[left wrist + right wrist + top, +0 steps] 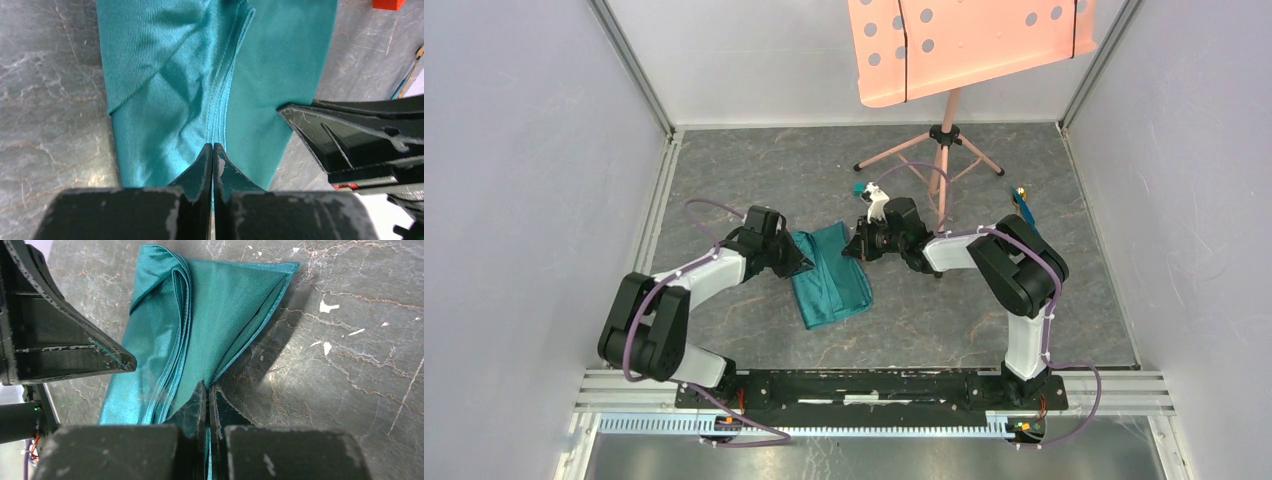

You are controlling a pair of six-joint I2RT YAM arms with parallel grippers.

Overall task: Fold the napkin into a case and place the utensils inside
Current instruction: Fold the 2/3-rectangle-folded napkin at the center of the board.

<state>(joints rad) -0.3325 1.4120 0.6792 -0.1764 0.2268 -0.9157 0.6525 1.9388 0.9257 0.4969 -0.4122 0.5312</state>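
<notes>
Teal napkin (829, 280) lies folded on the grey bench (944, 320), one edge pinched by right hand (207, 388).

Teal napkin (829, 275), loosely folded lengthwise

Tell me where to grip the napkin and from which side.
Pinch the napkin at its stacked hems, coming in low from its left edge, where the left gripper is shut above it. There the layers bunch into a raised ridge; elsewhere the cloth lies flat on the table, except the right edge, lifted by the right gripper.
</notes>
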